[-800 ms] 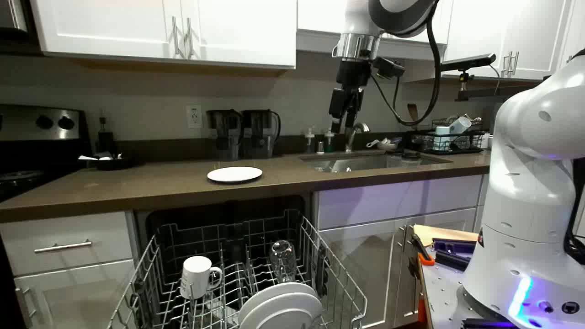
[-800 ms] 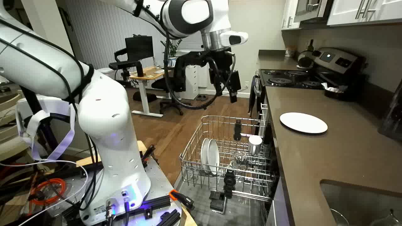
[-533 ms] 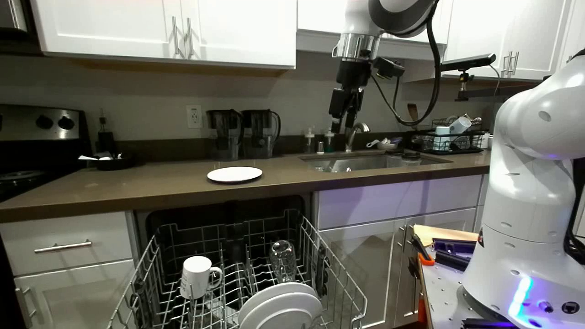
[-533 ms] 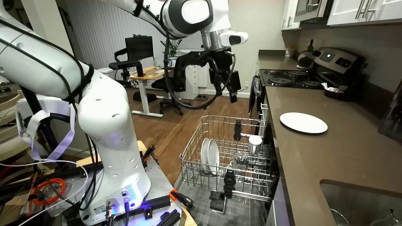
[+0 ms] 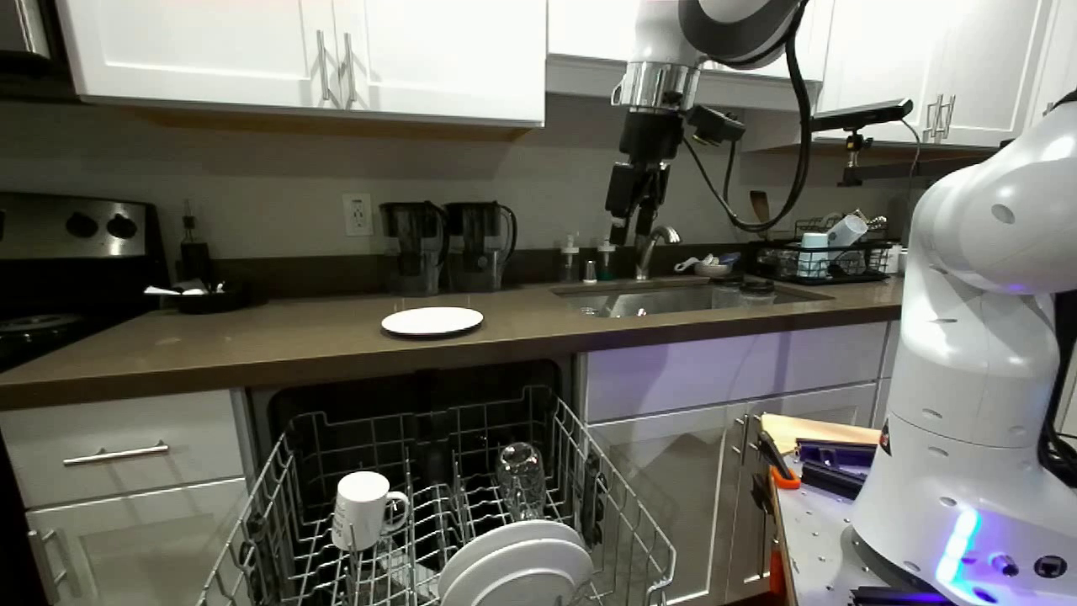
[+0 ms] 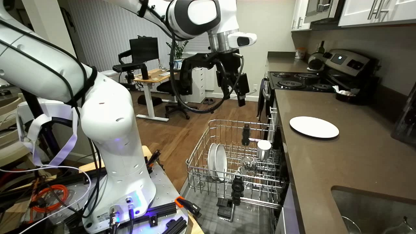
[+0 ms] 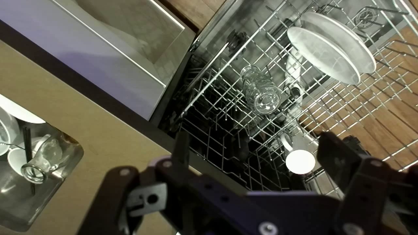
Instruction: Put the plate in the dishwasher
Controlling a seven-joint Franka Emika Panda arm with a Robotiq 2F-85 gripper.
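Observation:
The plain white plate (image 5: 432, 321) lies flat on the brown counter above the dishwasher; it also shows in an exterior view (image 6: 314, 127). The dishwasher (image 5: 421, 383) is open, with its wire rack (image 6: 240, 122) pulled out. My gripper (image 5: 633, 227) hangs pointing down, well above counter height and apart from the plate; it also shows in an exterior view (image 6: 234, 99). In the wrist view my gripper (image 7: 254, 138) is open, its fingers wide apart with nothing between them, over the rack. I cannot make out the plate in the wrist view.
The rack holds two upright white plates (image 7: 323, 54), a white mug (image 5: 360, 509) and a clear glass (image 7: 261, 89). Two pitchers (image 5: 412, 244) stand behind the plate. The counter edge (image 6: 289, 156) borders the rack. A sink (image 5: 698, 296) and faucet (image 5: 652, 252) lie along the counter.

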